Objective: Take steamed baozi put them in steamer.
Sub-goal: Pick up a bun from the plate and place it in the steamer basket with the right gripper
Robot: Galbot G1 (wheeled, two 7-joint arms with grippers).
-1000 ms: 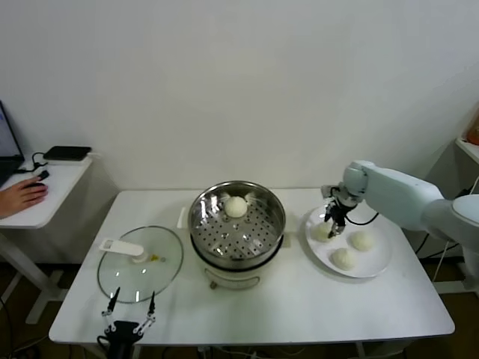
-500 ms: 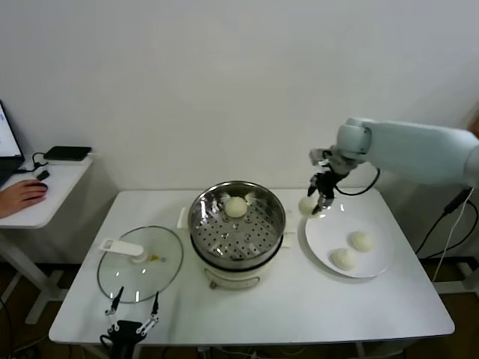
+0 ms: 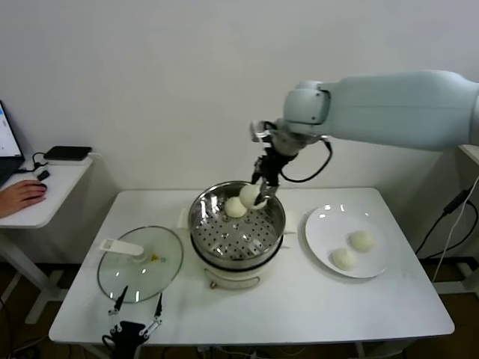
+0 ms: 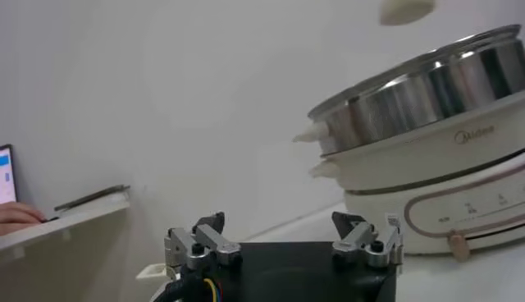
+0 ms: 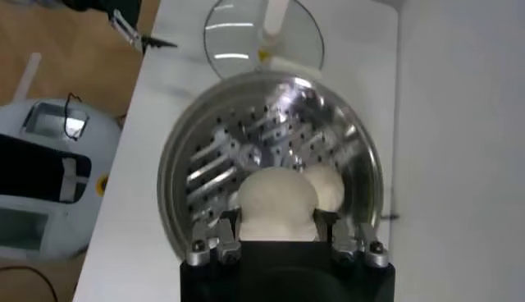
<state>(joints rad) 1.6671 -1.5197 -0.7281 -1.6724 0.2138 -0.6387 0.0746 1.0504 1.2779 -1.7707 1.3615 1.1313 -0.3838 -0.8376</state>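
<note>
My right gripper [image 3: 256, 196] is shut on a pale baozi [image 3: 249, 196] and holds it above the far rim of the steel steamer [image 3: 278, 224]. In the right wrist view the held baozi [image 5: 277, 205] sits between the fingers, over the perforated tray [image 5: 238, 164]. A second baozi [image 3: 235, 207] lies in the steamer at the back, and shows beside the held one in the right wrist view [image 5: 330, 185]. Two more baozi [image 3: 362, 240] [image 3: 343, 259] lie on the white plate [image 3: 323, 224]. My left gripper [image 3: 135, 314] is open and empty at the table's front left edge.
A glass lid [image 3: 141, 263] with a white handle lies left of the steamer. A side desk [image 3: 45, 187] with a person's hand [image 3: 21, 196] stands at far left. The left wrist view shows the steamer's white base [image 4: 435, 197] from the side.
My right gripper lifted a baozi off the plate and carried it left, from beside the plate to above the steamer's far rim. The left arm stayed put.
</note>
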